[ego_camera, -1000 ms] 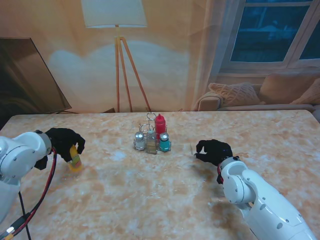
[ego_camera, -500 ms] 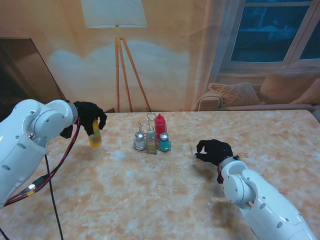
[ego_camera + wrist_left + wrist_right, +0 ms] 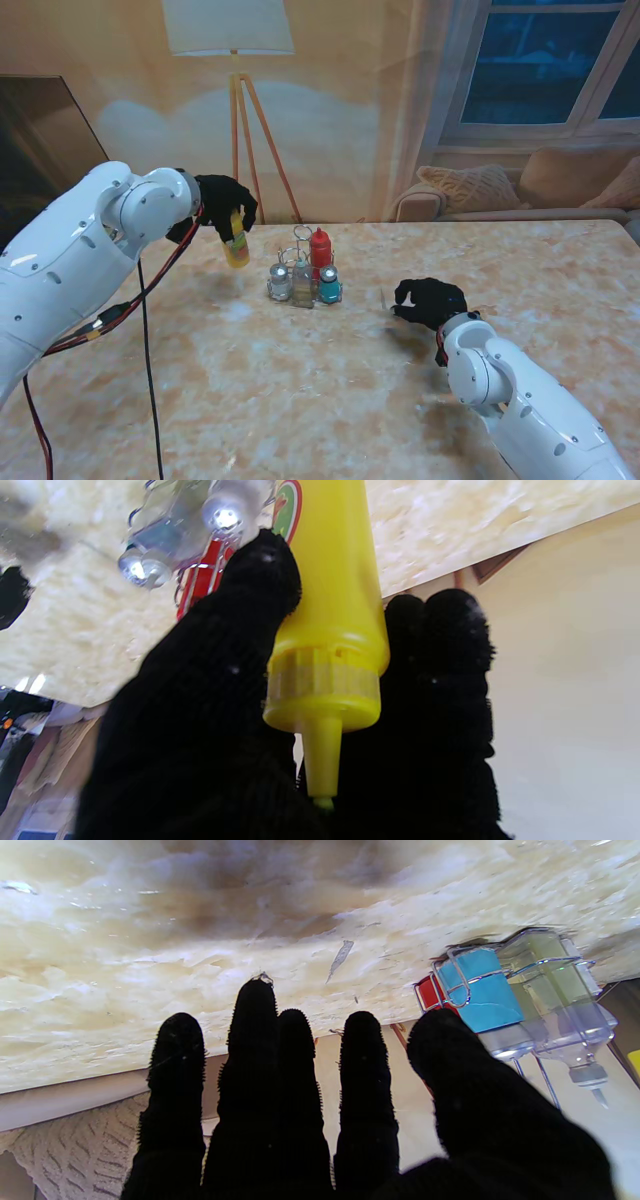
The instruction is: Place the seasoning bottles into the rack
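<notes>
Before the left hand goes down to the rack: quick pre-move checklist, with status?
1. Grip: left hand closed around the yellow bottle, fingers on both sides of it. Ok.
2. Bottle upright, nozzle up, in the stand view. Ok.
3. Bottle over the rack: it hangs to the rack's left, not above it. Not ok.
4. Free slot: red bottle, teal shaker, clear bottle and silver-capped shaker already sit in it; an empty ring is not discernible. Cannot tell.
5. Right hand open, right of the rack, apart from it. Ok.
</notes>
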